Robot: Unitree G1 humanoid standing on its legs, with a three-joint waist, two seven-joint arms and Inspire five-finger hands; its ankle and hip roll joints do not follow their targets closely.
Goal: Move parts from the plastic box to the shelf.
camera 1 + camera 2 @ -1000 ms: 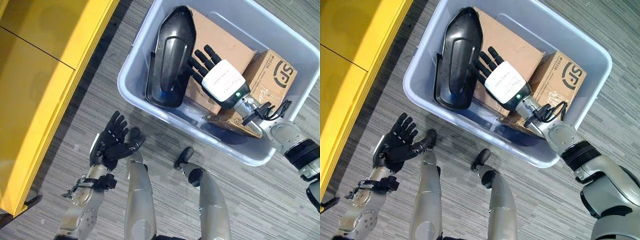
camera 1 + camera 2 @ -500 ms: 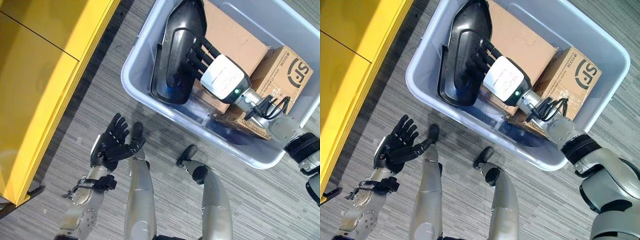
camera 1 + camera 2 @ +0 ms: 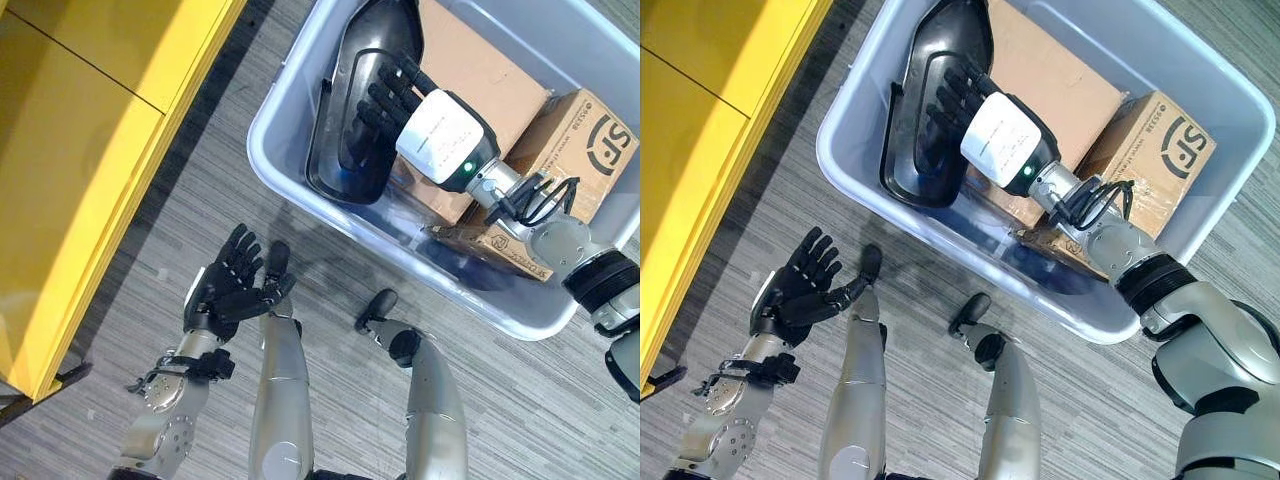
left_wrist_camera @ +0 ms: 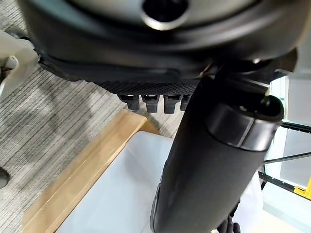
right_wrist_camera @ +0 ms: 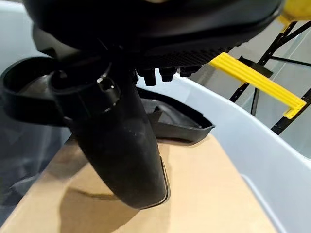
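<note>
The grey plastic box [image 3: 300, 170] sits on the floor beside the yellow shelf [image 3: 70, 170] and holds a black moulded part [image 3: 350, 120] against its left wall, a flat cardboard box [image 3: 480, 70] and a smaller printed carton [image 3: 580, 140]. The right hand [image 3: 430, 130] reaches in with straight fingers [image 3: 385, 90] laid over the black part, gripping nothing. The right wrist view shows the part's rim above the flat cardboard. The left hand [image 3: 225, 290] hovers spread and empty over the floor.

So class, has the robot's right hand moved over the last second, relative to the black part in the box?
Yes. The right hand has slid further onto the black part.
</note>
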